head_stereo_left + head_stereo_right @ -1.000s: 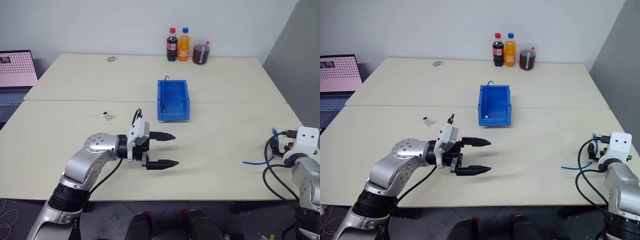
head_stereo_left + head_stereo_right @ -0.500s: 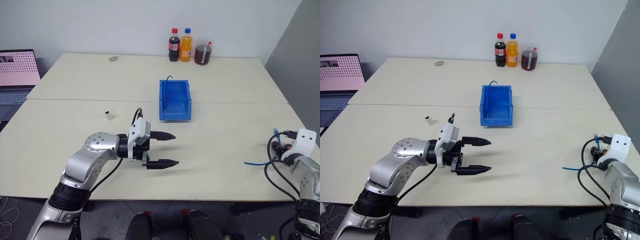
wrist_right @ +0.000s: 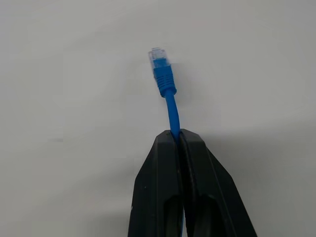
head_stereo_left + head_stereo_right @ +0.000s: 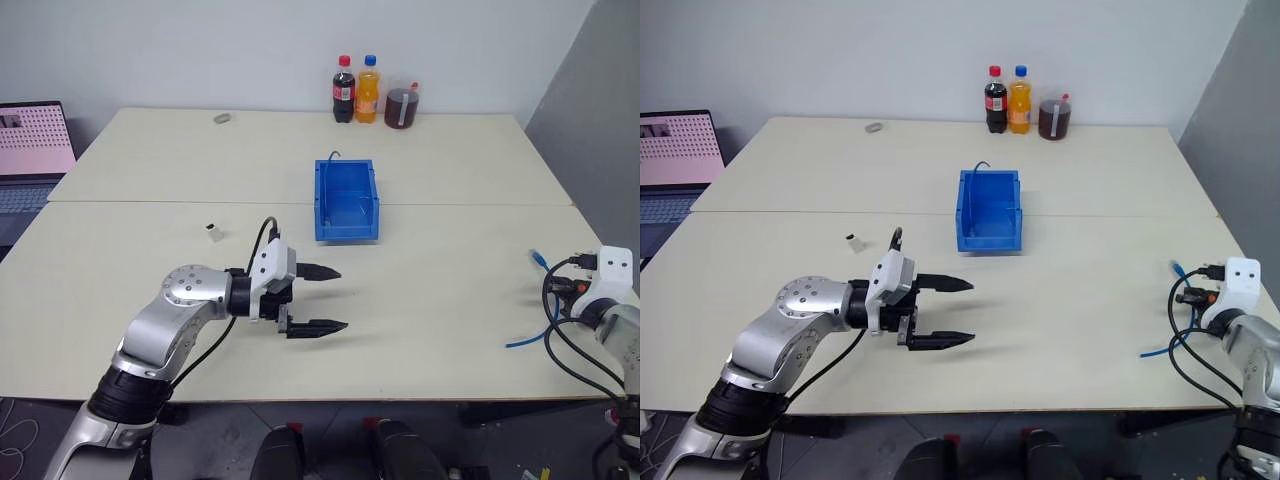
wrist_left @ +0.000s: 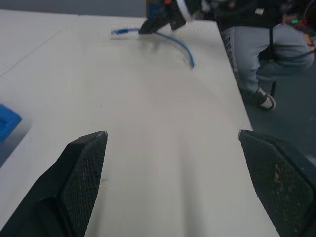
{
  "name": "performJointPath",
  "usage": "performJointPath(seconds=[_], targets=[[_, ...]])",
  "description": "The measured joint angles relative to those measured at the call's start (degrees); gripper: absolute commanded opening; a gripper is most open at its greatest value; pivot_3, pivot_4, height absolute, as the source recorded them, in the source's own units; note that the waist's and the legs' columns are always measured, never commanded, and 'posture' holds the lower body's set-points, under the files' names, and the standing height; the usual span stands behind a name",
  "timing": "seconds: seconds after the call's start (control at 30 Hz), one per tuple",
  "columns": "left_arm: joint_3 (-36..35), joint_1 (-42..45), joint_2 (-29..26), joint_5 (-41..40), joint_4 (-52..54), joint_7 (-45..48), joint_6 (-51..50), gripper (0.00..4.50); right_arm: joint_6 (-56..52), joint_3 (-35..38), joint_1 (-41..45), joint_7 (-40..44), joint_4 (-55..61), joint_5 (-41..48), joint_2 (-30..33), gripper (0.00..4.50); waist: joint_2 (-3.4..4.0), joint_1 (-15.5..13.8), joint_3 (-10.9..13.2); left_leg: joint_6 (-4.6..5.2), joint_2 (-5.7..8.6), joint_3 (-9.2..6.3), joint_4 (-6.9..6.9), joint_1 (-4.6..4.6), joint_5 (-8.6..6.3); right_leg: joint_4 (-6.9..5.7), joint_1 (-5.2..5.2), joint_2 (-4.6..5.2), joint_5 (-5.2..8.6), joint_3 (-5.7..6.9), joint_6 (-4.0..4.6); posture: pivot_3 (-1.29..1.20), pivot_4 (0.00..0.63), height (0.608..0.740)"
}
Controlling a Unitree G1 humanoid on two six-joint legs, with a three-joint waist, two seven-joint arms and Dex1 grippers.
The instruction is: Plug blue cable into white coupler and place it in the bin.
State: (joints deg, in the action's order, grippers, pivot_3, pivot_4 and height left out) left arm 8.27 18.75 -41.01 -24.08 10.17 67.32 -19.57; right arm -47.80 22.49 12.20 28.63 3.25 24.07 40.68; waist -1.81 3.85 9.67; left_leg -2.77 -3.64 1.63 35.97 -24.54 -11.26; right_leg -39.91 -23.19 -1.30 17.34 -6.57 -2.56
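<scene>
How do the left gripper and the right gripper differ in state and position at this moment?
The left gripper is open and holds nothing; the right gripper is shut on the blue cable, just behind its clear plug. The left gripper hangs over the table in front of the bin, near the white coupler; the right gripper is at the table's right edge. Both have two black fingers.

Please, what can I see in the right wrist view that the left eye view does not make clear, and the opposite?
The right wrist view makes clear that the right claw is shut on the blue cable, just behind its clear plug. The left eye view adds the white coupler, the bin, the bottles and the open left claw. Both show the cable's plug end over the table.
</scene>
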Motion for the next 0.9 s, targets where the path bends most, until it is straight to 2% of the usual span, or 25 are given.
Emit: performJointPath(seconds=[0.07,0.1,0.2,0.27,0.37,0.5,0.6,0.7,0.9], targets=[[-1.1,-1.6,-1.4,1.1,-2.1,0.3,1.3,4.50,-0.4,-2.7,0.3,5.6,4.2,2.0,3.1,0.03,-0.01,0.1,0.0,0.00,-0.03,-0.08,0.01,-0.01,0.00,0.00,0.00,-0.02,0.01,0.09,0.01,0.00,0.150,0.740],[-2.4,-2.6,-2.2,1.4,-3.8,0.3,2.3,4.50,-1.0,-6.4,0.9,10.2,7.7,3.7,5.9,0.03,0.00,0.2,0.0,0.00,-0.03,-0.06,-0.01,-0.01,0.00,0.00,-0.01,-0.01,0.01,0.07,0.01,0.00,0.150,0.740],[-5.5,-3.1,-2.7,1.1,-6.5,-0.5,2.0,4.50,-1.1,-13.0,4.4,16.1,12.1,4.9,7.7,0.03,-0.05,0.1,0.1,0.00,-0.03,-0.11,0.06,-0.02,0.00,-0.01,0.01,0.02,0.01,0.15,0.00,0.00,0.150,0.740],[-9.4,-3.5,-2.9,-0.6,-8.2,-1.5,0.1,4.50,2.0,-22.4,9.9,20.2,13.1,2.2,7.7,0.03,-0.08,0.4,0.1,0.00,-0.05,-0.08,0.08,-0.02,0.00,-0.01,-0.01,0.02,0.01,0.13,-0.02,0.00,0.150,0.740],[-12.9,-5.3,-5.1,-1.5,-8.6,-1.8,-1.5,4.50,9.6,-35.5,18.7,23.5,11.1,-5.2,2.1,0.03,-0.13,1.1,0.1,0.00,-0.08,-0.11,0.05,-0.02,0.00,-0.01,-0.04,0.00,0.02,0.17,0.01,0.00,0.150,0.740],[-15.2,-10.5,-6.6,-1.9,-7.7,-1.7,-2.7,4.50,22.4,-49.3,26.5,26.1,1.0,-15.6,-7.7,0.03,-0.16,0.8,0.1,-0.01,-0.03,-0.17,0.05,-0.24,0.00,-0.03,-0.17,0.10,-0.06,0.33,0.23,0.00,0.150,0.740],[-16.5,-15.1,-7.1,-2.1,-7.1,-1.7,-3.0,4.50,31.3,-54.2,30.7,26.5,-8.1,-21.4,-13.1,0.03,-0.19,0.5,0.2,-0.01,0.05,-0.22,0.05,-0.28,0.00,-0.01,-0.17,0.33,-0.10,0.55,0.39,0.00,0.150,0.740],[-17.9,-17.9,-7.2,-2.3,-6.2,-2.1,-3.6,4.50,37.6,-56.0,32.9,26.5,-14.8,-25.1,-17.2,0.03,-0.27,0.0,0.2,-0.01,0.04,-0.32,0.05,-0.29,0.00,-0.02,-0.14,0.36,-0.07,0.72,0.45,0.00,0.150,0.740],[-19.2,-19.9,-7.2,-2.3,-5.7,-3.0,-3.7,4.50,44.2,-57.4,33.9,26.6,-23.1,-29.0,-21.5,1.34,-0.29,-0.7,0.2,-0.02,0.01,-0.51,0.07,-0.26,0.00,-0.10,-0.09,0.34,0.02,0.97,0.61,0.00,0.150,0.740]])
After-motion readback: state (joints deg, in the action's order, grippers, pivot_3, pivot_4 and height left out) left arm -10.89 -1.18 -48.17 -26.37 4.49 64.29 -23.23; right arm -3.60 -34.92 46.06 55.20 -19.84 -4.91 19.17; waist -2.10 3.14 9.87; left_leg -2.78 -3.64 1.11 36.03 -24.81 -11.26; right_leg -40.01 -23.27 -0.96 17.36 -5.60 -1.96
